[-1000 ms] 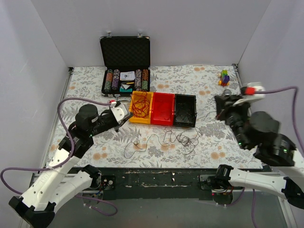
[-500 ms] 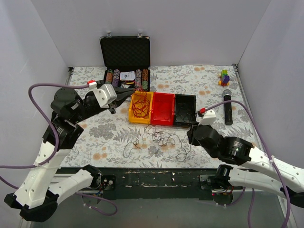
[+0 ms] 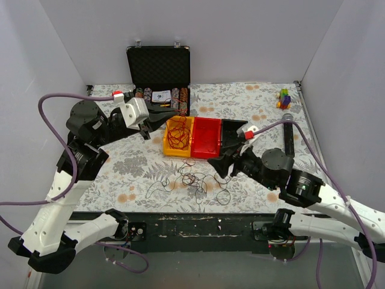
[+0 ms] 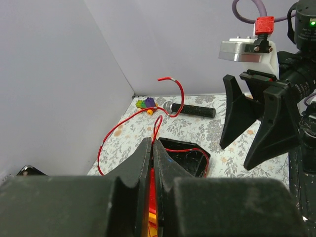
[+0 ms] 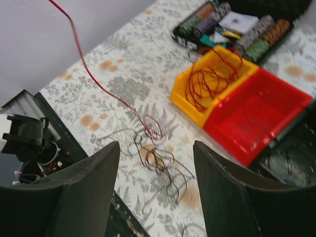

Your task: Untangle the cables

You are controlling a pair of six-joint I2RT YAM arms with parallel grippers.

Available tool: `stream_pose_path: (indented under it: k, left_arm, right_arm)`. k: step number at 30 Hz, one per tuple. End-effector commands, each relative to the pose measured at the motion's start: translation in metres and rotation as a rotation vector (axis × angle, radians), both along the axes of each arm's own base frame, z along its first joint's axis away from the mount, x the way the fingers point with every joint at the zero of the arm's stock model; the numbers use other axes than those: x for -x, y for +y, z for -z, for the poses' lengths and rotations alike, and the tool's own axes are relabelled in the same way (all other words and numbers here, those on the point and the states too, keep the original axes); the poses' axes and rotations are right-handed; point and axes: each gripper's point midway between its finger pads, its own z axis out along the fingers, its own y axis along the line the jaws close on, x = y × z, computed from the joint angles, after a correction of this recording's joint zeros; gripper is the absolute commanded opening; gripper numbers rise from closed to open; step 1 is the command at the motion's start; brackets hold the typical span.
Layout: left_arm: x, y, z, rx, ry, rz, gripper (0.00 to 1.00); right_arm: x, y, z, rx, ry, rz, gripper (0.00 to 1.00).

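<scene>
The cables lie as a loose nest of thin dark and red wires on the flowered cloth in front of the bins, and the same cables show in the right wrist view. My left gripper hangs above the yellow bin and is shut on one red wire. Its jaws are pressed together on that wire. The red wire runs in a slack curve from the nest up to the left. My right gripper hovers just right of the nest, and the right gripper is open, holding nothing.
A yellow bin holding red wires, a red bin and a black bin stand in a row. Behind them is an open poker-chip case. A microphone and toy blocks lie at the right.
The right arm swung from the far right to the middle, over the nest, and its jaws opened. The left arm rose with the red wire. The nest shifted left.
</scene>
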Motion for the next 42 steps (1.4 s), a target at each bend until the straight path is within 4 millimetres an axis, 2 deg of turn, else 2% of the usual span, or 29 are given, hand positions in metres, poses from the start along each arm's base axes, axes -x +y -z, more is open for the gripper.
stream_pose_path:
  k: [1, 8, 14, 16, 17, 19, 22, 23, 24, 26, 28, 32, 35, 37, 40, 42]
  left_arm:
    - [0.008, 0.002, -0.01, 0.024, -0.009, 0.02, 0.0]
    - [0.007, 0.002, -0.012, 0.028, -0.01, 0.016, 0.0]
    - [0.009, 0.003, -0.011, 0.03, -0.01, 0.019, 0.0]
    - [0.01, 0.004, -0.013, 0.033, -0.016, 0.016, 0.0]
    - [0.01, 0.003, -0.013, 0.034, -0.015, 0.016, 0.0]
    - [0.01, 0.004, -0.013, 0.035, -0.016, 0.015, 0.0]
    - [0.008, 0.004, -0.005, 0.03, -0.001, 0.009, 0.0]
    - [0.008, 0.004, 0.001, 0.028, 0.011, 0.007, 0.11]
    - [0.006, 0.003, 0.012, 0.017, 0.032, 0.007, 0.23]
    - [0.004, 0.002, 0.041, -0.012, 0.072, 0.007, 0.3]
    - [0.002, 0.002, 0.075, -0.024, 0.126, -0.004, 0.5]
    - [0.002, 0.001, 0.149, -0.078, 0.229, -0.004, 0.66]
    - [0.005, -0.003, 0.191, -0.089, 0.329, 0.017, 0.68]
    - [0.01, -0.009, 0.207, -0.097, 0.381, 0.066, 0.68]
    - [0.009, -0.019, 0.218, -0.087, 0.43, 0.102, 0.68]
    - [0.009, -0.027, 0.217, -0.075, 0.423, 0.132, 0.68]
  right_arm:
    - [0.004, 0.041, -0.068, -0.141, -0.23, -0.164, 0.7]
    - [-0.007, 0.072, -0.051, -0.092, -0.288, -0.204, 0.71]
    - [-0.014, 0.089, -0.04, -0.072, -0.288, -0.209, 0.65]
    - [-0.017, 0.093, -0.038, -0.06, -0.28, -0.206, 0.57]
    - [-0.018, 0.093, -0.037, -0.056, -0.276, -0.199, 0.45]
    - [-0.023, 0.092, -0.033, -0.037, -0.264, -0.172, 0.02]
    - [-0.024, 0.086, -0.042, -0.048, -0.27, -0.15, 0.01]
    - [-0.024, 0.082, -0.051, -0.06, -0.279, -0.14, 0.01]
    - [-0.026, 0.078, -0.06, -0.062, -0.29, -0.122, 0.01]
    - [-0.026, 0.067, -0.087, -0.088, -0.32, -0.093, 0.01]
    - [-0.025, 0.056, -0.111, -0.122, -0.347, -0.067, 0.01]
    - [-0.02, 0.038, -0.142, -0.186, -0.372, -0.043, 0.01]
    - [-0.014, 0.031, -0.156, -0.231, -0.366, -0.051, 0.01]
    - [-0.011, 0.028, -0.162, -0.253, -0.361, -0.054, 0.01]
    - [-0.008, 0.026, -0.171, -0.28, -0.358, -0.059, 0.01]
    - [-0.005, 0.026, -0.176, -0.293, -0.359, -0.072, 0.01]
